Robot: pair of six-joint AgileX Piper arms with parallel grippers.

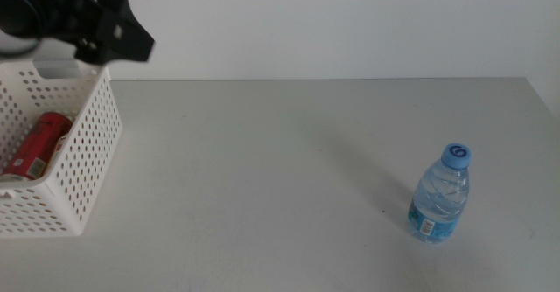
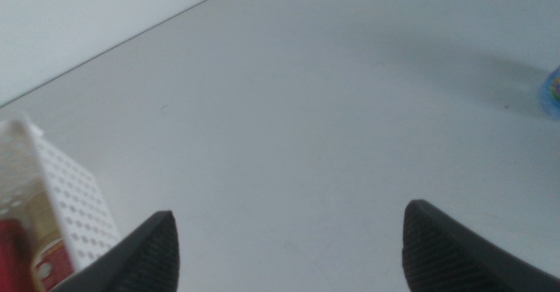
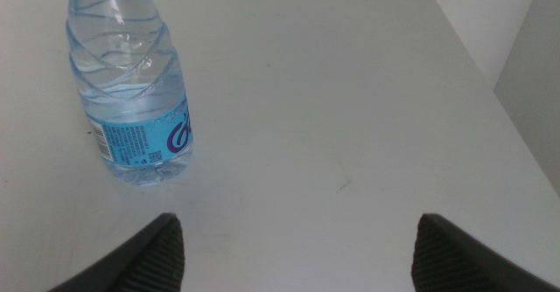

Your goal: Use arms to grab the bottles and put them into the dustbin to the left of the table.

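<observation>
A small clear water bottle (image 1: 441, 194) with a blue cap and blue label stands upright on the right part of the grey table (image 1: 280, 170). The right wrist view shows that bottle (image 3: 131, 100) close ahead of my right gripper (image 3: 297, 248), whose jaws stand wide open and empty; this arm is out of the middle view. My left gripper (image 1: 118, 37) hovers over the white perforated dustbin (image 1: 83, 161) at the table's left, open and empty in its wrist view (image 2: 284, 248). A red soda can (image 1: 37, 145) lies inside the dustbin.
The dustbin's far right corner (image 2: 61, 196) shows in the left wrist view, with the red can (image 2: 16, 253) inside it. The table's right edge (image 3: 499, 91) runs well to the right of the bottle. A white wall rises behind the table.
</observation>
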